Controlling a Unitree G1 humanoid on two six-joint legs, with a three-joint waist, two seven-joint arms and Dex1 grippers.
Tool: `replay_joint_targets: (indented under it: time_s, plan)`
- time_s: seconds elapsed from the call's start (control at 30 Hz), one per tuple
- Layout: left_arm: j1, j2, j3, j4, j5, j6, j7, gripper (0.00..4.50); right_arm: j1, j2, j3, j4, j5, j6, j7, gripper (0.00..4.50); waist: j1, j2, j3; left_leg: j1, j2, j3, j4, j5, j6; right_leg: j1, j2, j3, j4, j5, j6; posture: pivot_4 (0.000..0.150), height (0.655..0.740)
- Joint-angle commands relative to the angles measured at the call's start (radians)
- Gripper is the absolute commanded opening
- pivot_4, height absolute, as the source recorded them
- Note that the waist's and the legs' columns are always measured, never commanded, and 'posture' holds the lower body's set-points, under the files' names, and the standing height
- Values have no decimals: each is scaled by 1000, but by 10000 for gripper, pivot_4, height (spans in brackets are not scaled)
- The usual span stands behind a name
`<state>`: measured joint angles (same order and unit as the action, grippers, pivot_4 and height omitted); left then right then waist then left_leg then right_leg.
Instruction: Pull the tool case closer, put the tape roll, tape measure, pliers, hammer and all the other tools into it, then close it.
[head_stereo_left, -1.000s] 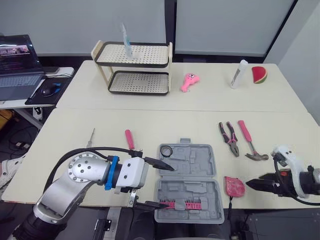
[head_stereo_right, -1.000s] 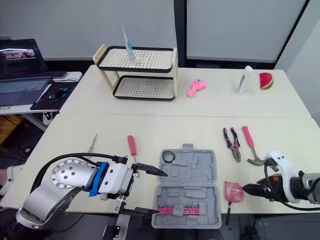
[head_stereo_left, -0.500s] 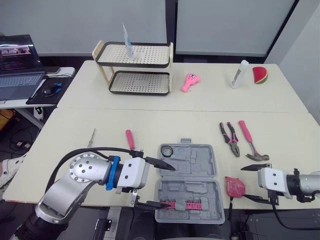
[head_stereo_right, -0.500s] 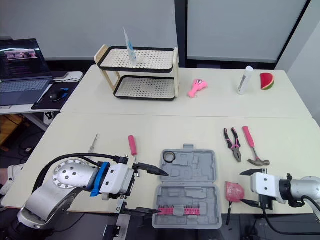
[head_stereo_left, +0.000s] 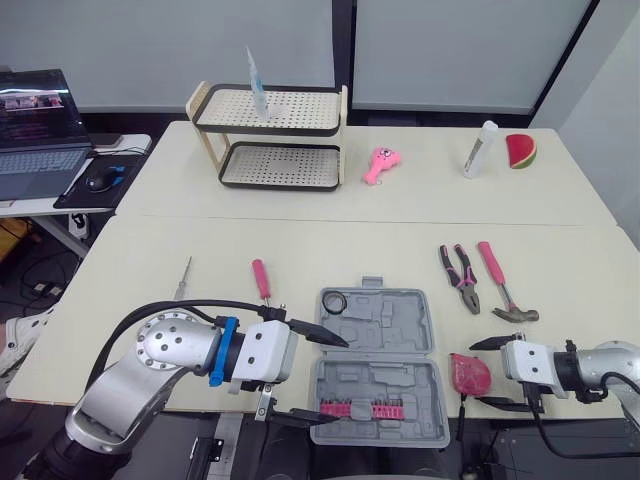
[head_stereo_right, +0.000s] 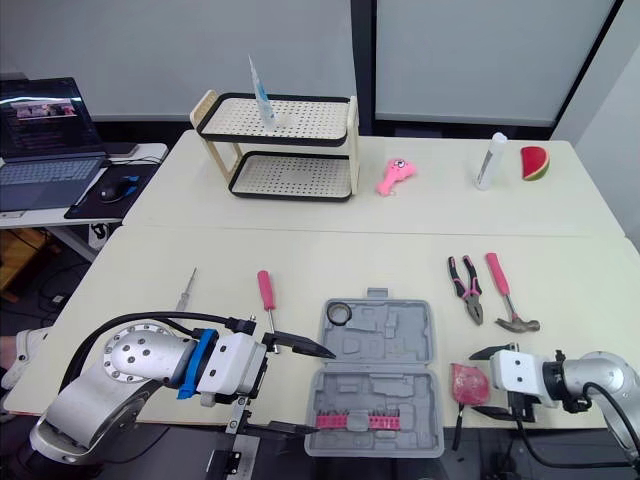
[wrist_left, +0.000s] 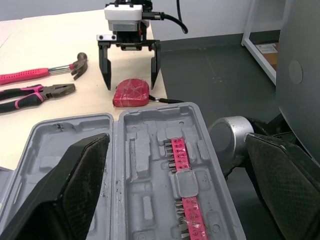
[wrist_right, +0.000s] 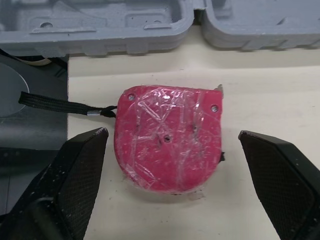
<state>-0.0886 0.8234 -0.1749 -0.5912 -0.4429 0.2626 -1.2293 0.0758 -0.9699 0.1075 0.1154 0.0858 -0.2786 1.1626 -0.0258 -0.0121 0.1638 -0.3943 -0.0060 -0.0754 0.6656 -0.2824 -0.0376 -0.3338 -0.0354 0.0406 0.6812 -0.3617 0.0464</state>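
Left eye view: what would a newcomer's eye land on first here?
The open grey tool case at the near edge of the table, a pink bit strip in its near half, with the open left gripper at its left side. Right of it lies the red tape measure, the open right gripper facing it; pliers and hammer lie beyond.

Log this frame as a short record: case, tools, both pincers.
tool case: open, near table edge; tape roll in its far half, bit strip in near half
tape measure: on table, right of case
right pincer: open, straddling tape measure
left pincer: open, at case's left side
pliers, hammer: on table beyond tape measure
screwdriver: on table left of case
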Motion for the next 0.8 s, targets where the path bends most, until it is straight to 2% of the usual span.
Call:
replay_joint_targets:
  time_s: [0.03,0.73,0.8]
  plan:
    - [-2,4,10,-35,-18,3,8,45000,-19,9,7,16,-16,-16,5,44667,0,0,0,0,0,0,0,0,0,0,0,0,0,0,0,1500,7290]
    - [-38,-11,-7,-11,-5,15,14,45000,-32,34,26,3,-89,7,-57,44667,0,0,0,0,0,0,0,0,0,0,0,0,0,0,0,1500,7290]
    - [-38,-13,-9,-9,-3,16,18,45000,-31,35,26,7,-98,3,-67,40803,0,0,0,0,0,0,0,0,0,0,0,0,0,0,0,1500,7290]
